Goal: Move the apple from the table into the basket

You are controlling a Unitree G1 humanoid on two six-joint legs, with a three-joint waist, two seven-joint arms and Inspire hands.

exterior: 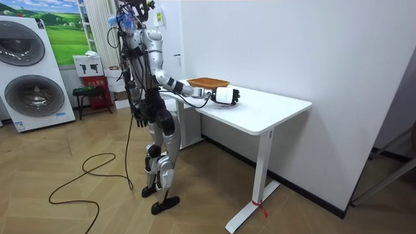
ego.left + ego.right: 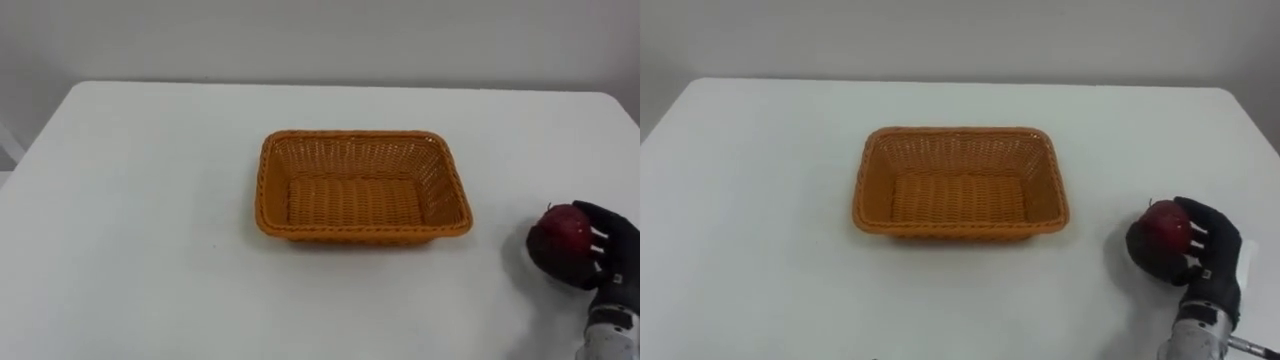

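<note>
At about 4 o'clock on the white bench (image 2: pixel 150 220), closest to you, your right hand (image 2: pixel 612 248) has its dark fingers curled round the red apple (image 2: pixel 563 232), down by the benchtop. Farther out, near the centre, the orange wicker basket (image 2: pixel 440 190) sits upright, well apart from the apple and at its 10 o'clock. In the room view you stand at the bench's edge, left hand (image 1: pixel 138 120) hanging by your hip.

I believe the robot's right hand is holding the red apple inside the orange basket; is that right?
Not quite: the right hand holds the red apple to the right of the orange basket, not inside it; the left eye view shows this.
</note>
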